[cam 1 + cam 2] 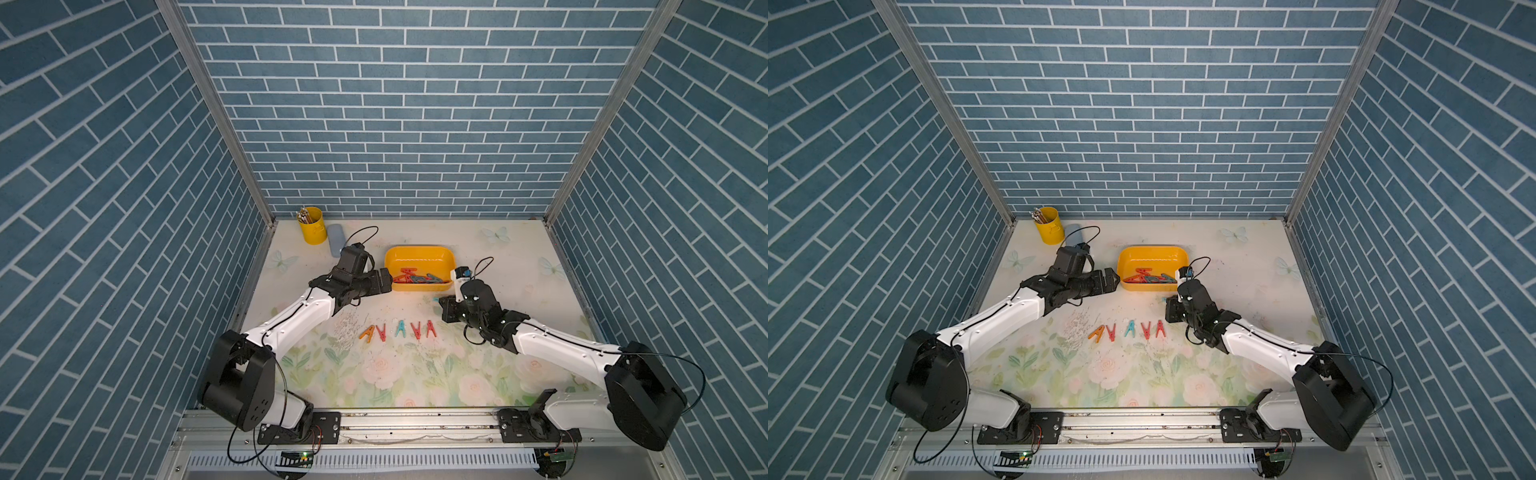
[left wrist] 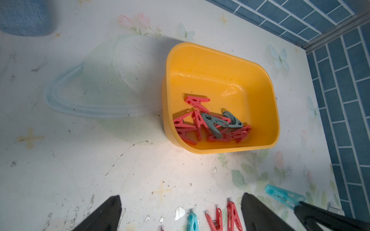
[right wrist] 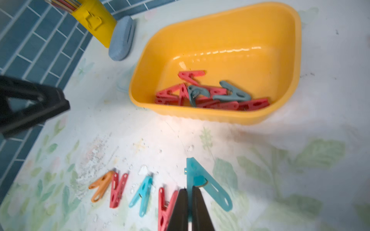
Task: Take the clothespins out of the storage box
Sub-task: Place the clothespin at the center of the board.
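Five clothespins (image 1: pixel 401 329) in row on near table (image 1: pixel 519 291); rest tangled in storage box (image 1: pixel 419 254), far centre; right gripper (image 3: pixel 189 189) pinches teal clothespin (image 3: pixel 197 172); left gripper (image 2: pixel 181 197) gapes empty, left of box. Likely light, stiff, slick: take across flat legs.

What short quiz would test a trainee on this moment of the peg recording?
1. True or false: the left gripper is clamped on a red peg.
2. Which colour is the peg held in the right gripper? A red, B teal, C orange.
3. Fill in: ___ pegs lie in a row in front of the box.

Key: 1 false, its jaws stand open and empty. 2 B. 3 five.
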Robot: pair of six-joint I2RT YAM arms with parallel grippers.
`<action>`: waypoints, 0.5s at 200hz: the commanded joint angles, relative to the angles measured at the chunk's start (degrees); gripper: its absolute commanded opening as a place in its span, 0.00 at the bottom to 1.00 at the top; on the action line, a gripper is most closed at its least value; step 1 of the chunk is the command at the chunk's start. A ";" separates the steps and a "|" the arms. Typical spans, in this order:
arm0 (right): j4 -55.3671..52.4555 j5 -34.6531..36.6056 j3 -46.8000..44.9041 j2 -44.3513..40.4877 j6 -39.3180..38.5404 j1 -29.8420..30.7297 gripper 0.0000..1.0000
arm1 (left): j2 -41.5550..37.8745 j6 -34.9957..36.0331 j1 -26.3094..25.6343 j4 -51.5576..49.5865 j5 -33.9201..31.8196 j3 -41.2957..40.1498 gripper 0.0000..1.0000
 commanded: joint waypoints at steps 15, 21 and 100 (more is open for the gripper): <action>0.79 9.37 -5.34 -1.77 3.43 3.66 0.00 | 0.82 1.31 -1.33 -1.06 0.02 2.83 0.99; 1.25 10.13 -6.12 -1.73 3.72 4.19 0.00 | 0.82 1.35 -1.57 -1.32 -0.11 2.94 1.00; 5.76 16.63 -11.77 1.29 6.11 10.32 0.00 | -1.13 1.00 -3.06 -1.65 -0.56 2.27 1.00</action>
